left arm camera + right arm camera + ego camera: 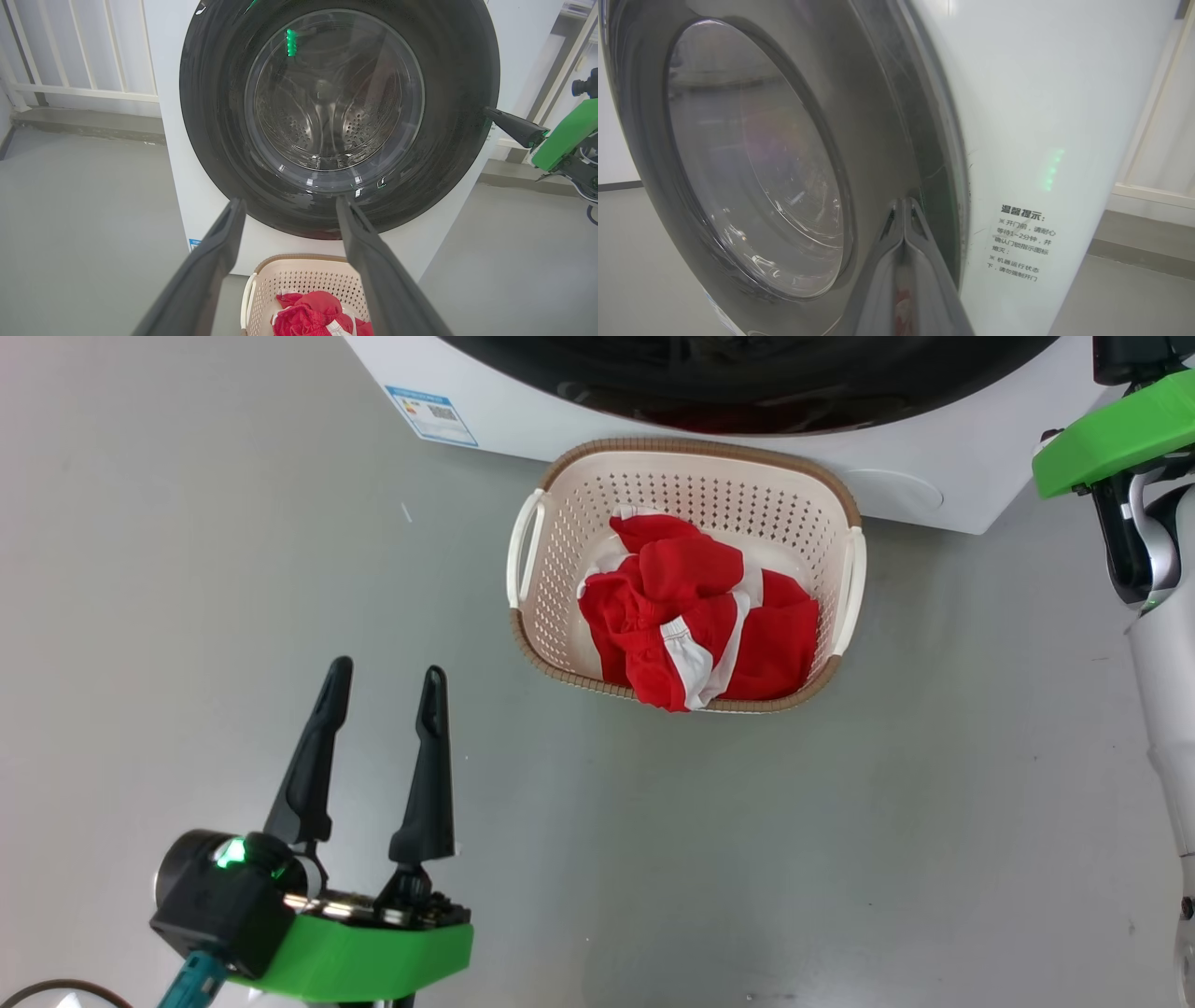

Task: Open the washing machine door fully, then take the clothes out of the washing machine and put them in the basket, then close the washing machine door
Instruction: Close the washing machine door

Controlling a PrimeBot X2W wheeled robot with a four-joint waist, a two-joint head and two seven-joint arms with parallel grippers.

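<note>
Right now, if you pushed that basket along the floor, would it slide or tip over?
Probably slide: the basket is low and wide, sitting on smooth grey floor. Likely light: thin perforated plastic holding only the soft red clothes. It might swivel, since the clothes bunch toward its near rim.

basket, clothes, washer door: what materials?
Basket: likely moulded plastic, matte cream, punched holes, brown woven-look rim. Clothes: soft red fabric with white bands, crumpled folds. Washing machine door: glossy black ring, probably plastic, around clear glass-like window; reflections show.
</note>
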